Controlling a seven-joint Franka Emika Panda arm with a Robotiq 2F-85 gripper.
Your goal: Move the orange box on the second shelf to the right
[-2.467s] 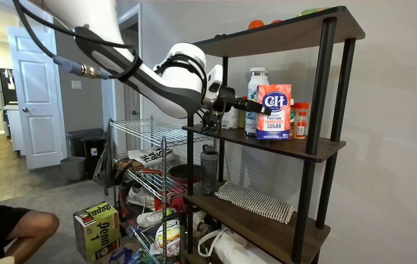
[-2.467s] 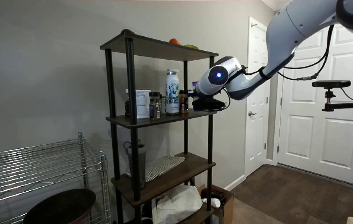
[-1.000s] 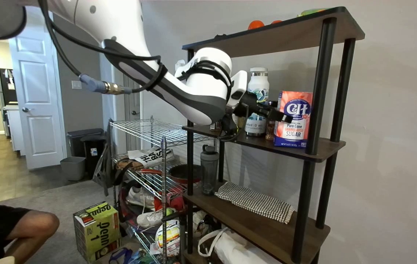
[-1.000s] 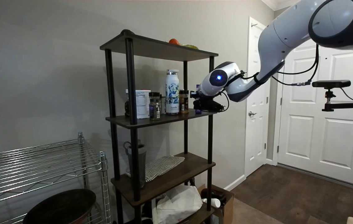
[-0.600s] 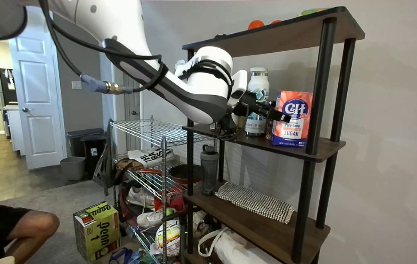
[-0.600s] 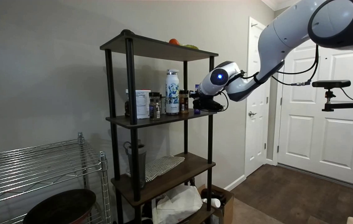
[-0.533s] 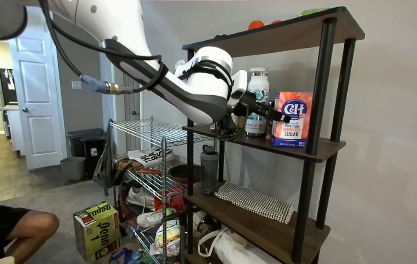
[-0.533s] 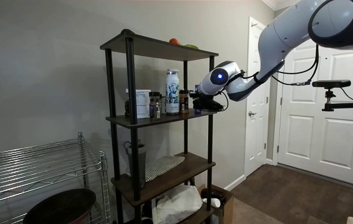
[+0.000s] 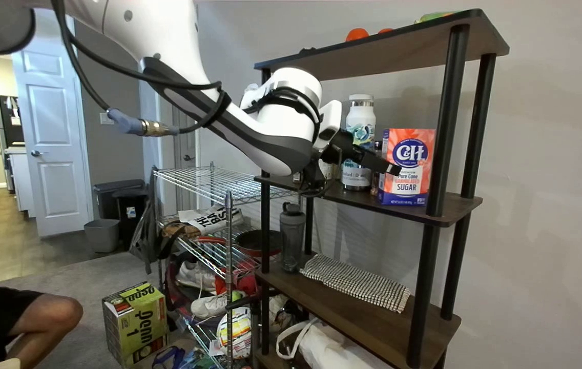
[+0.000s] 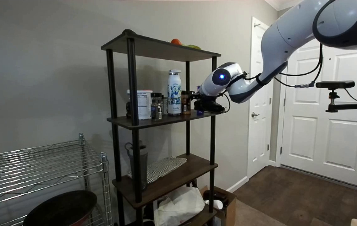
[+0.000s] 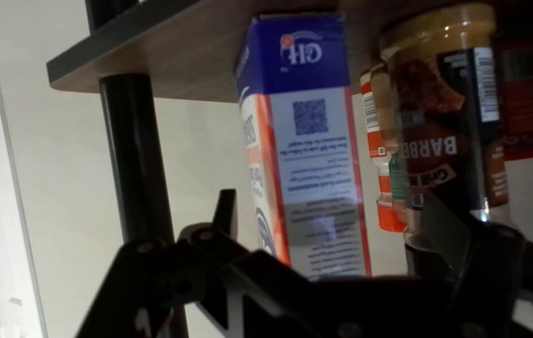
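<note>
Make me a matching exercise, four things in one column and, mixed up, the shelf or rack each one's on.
Column one
1. orange sugar box
2. checkered cloth
3. dark pan
4. round orange-red items

Column two
A. wire rack
B. top shelf
C. third shelf from top
D. second shelf from top

Pairs: 1-D; 2-C; 3-A; 4-B

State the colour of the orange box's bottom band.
Dark blue. The band shows best in the wrist view, where the orange box appears upside down.
</note>
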